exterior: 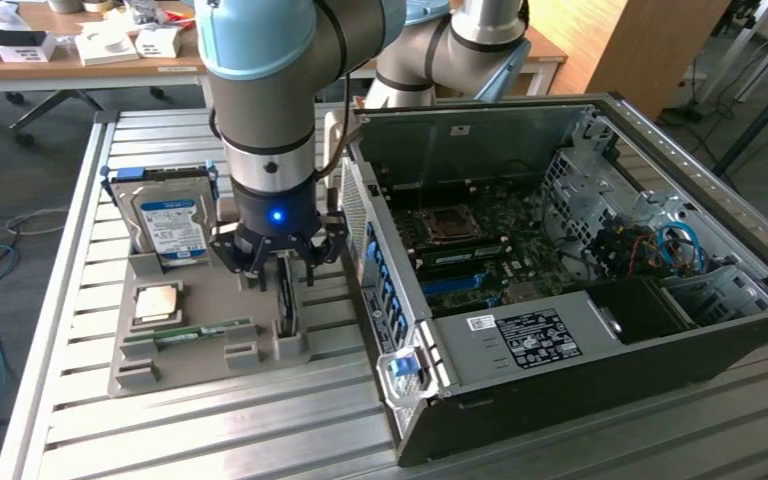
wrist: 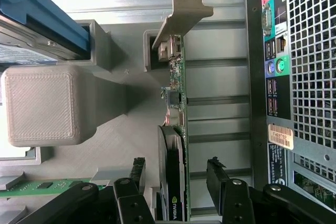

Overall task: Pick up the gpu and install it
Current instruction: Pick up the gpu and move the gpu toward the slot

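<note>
Spread wide, the end effector [wrist: 176,169] is seen straddling the gpu [wrist: 176,95], with its fingers [wrist: 218,178] on either side and neither pressed against it. The card is stood on edge in the grey holder [exterior: 197,355] on the desk [exterior: 224,425], just beside the open computer case [exterior: 558,330]. Nothing is grasped; lifting and installation are judged not yet done.

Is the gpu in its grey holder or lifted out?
In: the gpu stands on edge in the grey holder slot, open end effector straddling it.
</note>
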`<state>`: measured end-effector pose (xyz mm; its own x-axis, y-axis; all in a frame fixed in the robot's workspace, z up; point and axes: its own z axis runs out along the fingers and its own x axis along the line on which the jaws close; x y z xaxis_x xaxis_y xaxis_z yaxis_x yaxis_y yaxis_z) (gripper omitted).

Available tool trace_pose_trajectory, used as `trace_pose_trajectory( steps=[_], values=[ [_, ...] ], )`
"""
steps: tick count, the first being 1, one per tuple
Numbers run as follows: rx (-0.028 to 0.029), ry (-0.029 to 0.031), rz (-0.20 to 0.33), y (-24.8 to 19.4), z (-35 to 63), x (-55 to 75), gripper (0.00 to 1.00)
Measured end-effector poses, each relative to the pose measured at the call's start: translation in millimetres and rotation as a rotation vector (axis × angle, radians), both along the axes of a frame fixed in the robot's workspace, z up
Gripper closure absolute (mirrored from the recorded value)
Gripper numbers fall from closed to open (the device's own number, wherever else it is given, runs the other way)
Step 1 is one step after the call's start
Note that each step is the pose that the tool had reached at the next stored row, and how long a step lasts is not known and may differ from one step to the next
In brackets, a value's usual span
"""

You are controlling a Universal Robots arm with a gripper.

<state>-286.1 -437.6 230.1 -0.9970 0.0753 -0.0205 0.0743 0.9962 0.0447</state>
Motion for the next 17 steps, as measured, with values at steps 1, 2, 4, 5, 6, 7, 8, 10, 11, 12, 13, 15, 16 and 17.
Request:
trace_pose_trajectory(
  steps=[1,2,4,5,6,7,8,10,11,12,13,15,16,17],
  values=[
    [0.0,0.0,0.0,0.0,0.0,0.0,0.41],
    [0.0002,-0.0001,0.0,0.0,-0.1,0.1,0.41],
    [0.0004,0.0,0.0,0.0,-0.2,1.1,0.41],
    [0.0002,0.0005,0.0,0.0,-0.1,1.7,0.41],
    [0.0002,0.0007,0.0,0.0,-0.1,2.0,0.41],
    [0.0002,0.0007,0.0,0.0,-0.1,2.0,0.41],
    [0.0002,0.0008,0.0,0.0,-0.1,2.0,0.41],
    [0.0001,0.0009,0.0,0.0,-0.1,2.0,0.41],
    [0.0001,0.0009,0.0,0.0,-0.1,2.1,0.41],
    [0.0002,0.0008,0.0,0.0,-0.1,2.1,0.41],
    [0.0002,0.0008,0.0,0.0,-0.1,2.1,0.41],
    [0.0001,0.0008,0.0,0.0,-0.1,2.1,0.41],
    [0.0002,0.0008,0.0,0.0,-0.1,2.1,0.41],
    [0.0002,0.0008,0.0,0.0,-0.1,2.1,0.41]
  ],
)
